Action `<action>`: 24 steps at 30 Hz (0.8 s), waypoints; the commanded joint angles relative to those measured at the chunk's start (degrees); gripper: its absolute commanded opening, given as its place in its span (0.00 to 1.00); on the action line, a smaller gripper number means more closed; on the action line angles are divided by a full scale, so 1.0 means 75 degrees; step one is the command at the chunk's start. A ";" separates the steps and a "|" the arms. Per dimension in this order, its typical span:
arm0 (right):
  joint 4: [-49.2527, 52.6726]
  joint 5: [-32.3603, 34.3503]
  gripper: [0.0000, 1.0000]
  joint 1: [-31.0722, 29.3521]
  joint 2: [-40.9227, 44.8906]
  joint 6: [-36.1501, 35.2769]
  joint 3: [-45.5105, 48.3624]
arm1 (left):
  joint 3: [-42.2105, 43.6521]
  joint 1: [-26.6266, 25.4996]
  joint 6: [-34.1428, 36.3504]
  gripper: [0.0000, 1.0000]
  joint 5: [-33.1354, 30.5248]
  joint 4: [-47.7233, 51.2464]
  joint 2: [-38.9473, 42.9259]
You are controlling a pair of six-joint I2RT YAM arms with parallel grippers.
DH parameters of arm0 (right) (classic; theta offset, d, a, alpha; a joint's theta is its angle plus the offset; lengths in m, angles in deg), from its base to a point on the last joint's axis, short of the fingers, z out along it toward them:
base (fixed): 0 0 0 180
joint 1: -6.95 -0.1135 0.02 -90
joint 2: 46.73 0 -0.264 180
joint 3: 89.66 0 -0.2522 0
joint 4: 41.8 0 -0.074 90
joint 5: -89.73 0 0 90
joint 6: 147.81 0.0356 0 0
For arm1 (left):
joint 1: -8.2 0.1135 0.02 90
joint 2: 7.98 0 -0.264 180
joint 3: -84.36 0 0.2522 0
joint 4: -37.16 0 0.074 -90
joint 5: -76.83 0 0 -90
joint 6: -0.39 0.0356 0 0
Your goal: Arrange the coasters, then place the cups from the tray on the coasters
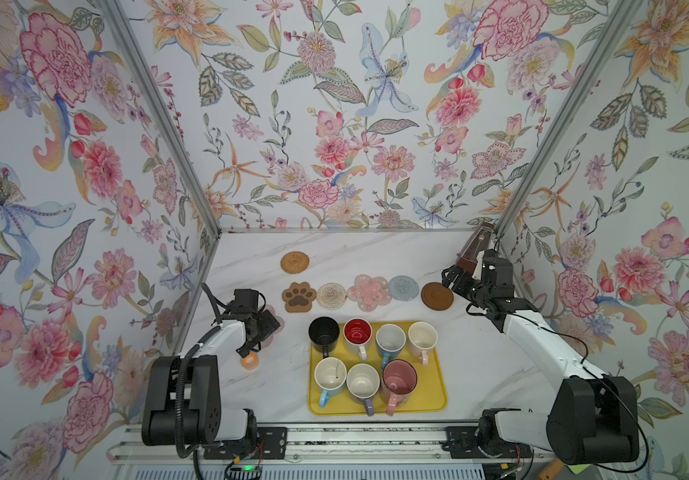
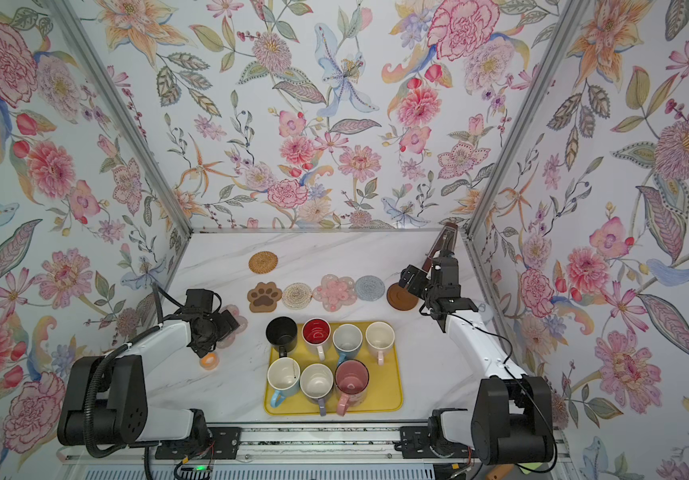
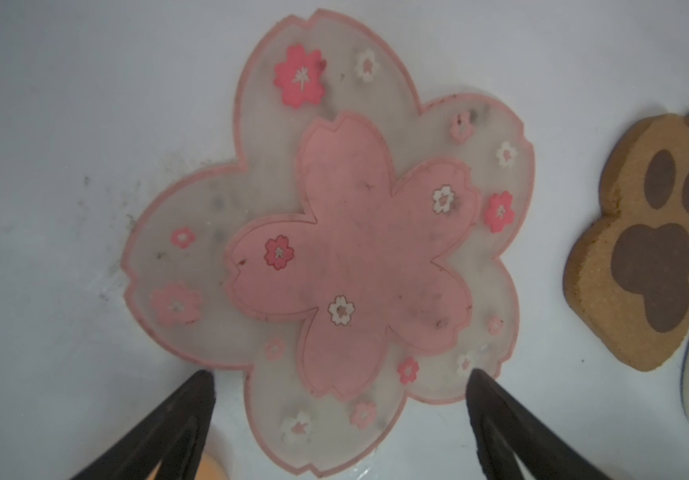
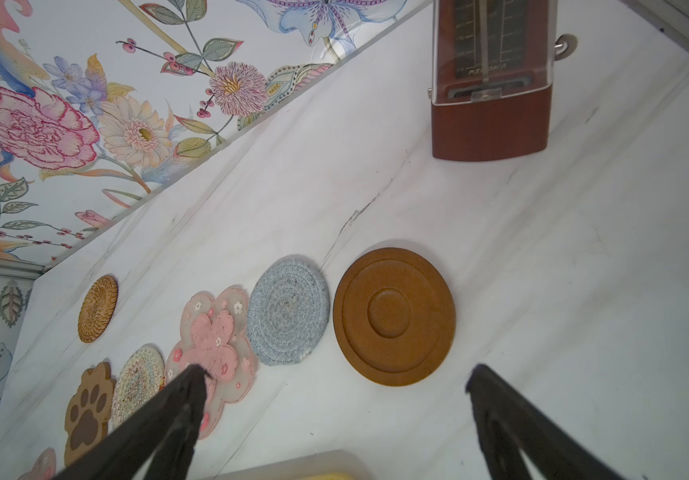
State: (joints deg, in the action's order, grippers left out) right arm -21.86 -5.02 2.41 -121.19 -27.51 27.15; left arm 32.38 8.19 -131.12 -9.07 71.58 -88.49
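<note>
Marble-patterned counter (image 1: 479, 374) lies open right of the smooth yellow tray (image 1: 434, 395), which carries seven upright mugs (image 1: 357, 332). Beyond the tray, in a row: brown paw coaster (image 1: 299, 296), cream woven round (image 1: 331, 296), translucent flower coaster (image 1: 369, 291), grey-blue woven round (image 1: 403, 288), ridged brown disc (image 4: 392, 316). Right gripper (image 4: 336, 368), jaws released and empty, hovers beside the disc. Left gripper (image 3: 340, 374), likewise released, hangs over a second flower coaster (image 3: 347, 257) left of the tray.

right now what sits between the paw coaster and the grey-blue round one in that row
Two coasters: the cream woven round next to the paw coaster, then the pink flower coaster beside the grey-blue round. This shows in both top views.
</note>
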 commanded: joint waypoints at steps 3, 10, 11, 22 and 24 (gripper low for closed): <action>-0.0009 0.0008 0.99 -0.0045 0.0131 -0.0008 -0.0031 | 0.0006 -0.0034 -0.0080 0.96 -0.0039 -0.0196 -0.0301; 0.0032 0.0002 0.99 -0.0057 0.0095 -0.0021 -0.0123 | -0.0095 -0.0031 -0.0219 0.96 -0.0055 -0.0459 -0.0512; 0.0032 0.0006 0.99 -0.0049 0.0094 -0.0012 -0.0124 | -0.0107 -0.0028 -0.0240 0.96 -0.0044 -0.0514 -0.0550; 0.0161 0.0087 0.99 -0.0051 0.0132 -0.0017 -0.0089 | -0.0312 0.0273 -0.0233 0.96 -0.0194 -0.0760 -0.0760; 0.0183 0.0112 0.99 -0.0052 0.0156 -0.0021 -0.0091 | -0.0382 0.0380 -0.0184 0.96 -0.0196 -0.0765 -0.0772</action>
State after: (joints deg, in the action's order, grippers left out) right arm -21.60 -4.87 2.41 -121.19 -27.53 27.15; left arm 30.26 9.72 -132.15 -10.51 64.74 -92.86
